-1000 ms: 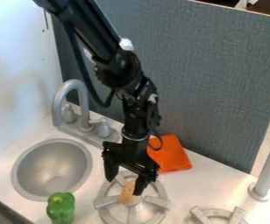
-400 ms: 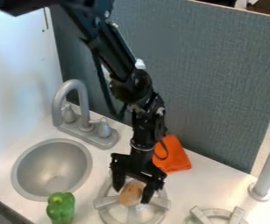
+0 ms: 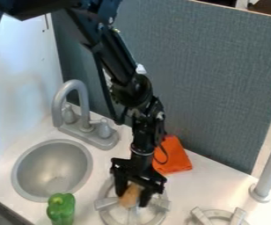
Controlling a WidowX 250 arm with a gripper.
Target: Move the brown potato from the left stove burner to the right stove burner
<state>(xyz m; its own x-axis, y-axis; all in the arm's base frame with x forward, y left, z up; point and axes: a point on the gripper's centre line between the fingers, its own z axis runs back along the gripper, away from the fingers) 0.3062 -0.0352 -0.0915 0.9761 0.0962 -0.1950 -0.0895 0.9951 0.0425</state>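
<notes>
The black gripper [image 3: 132, 196] hangs low over the left stove burner [image 3: 111, 215], right of the sink. Its fingers stand apart, one on each side of a small tan-orange oblong object [image 3: 130, 196]. That object rests on the burner, its upper end partly covered by the gripper; whether the fingers touch it cannot be made out.
A green pepper [image 3: 61, 208] stands before the round metal sink [image 3: 23, 172], with a grey faucet [image 3: 74, 84] behind. An orange cloth [image 3: 174, 157] lies behind the burner. A second burner [image 3: 221, 214] and a grey post [image 3: 268, 165] are at the right.
The gripper has moved slightly right and down, and its fingers now straddle the tan object, which one finger partly covered before. The pepper and cloth have stayed put.
</notes>
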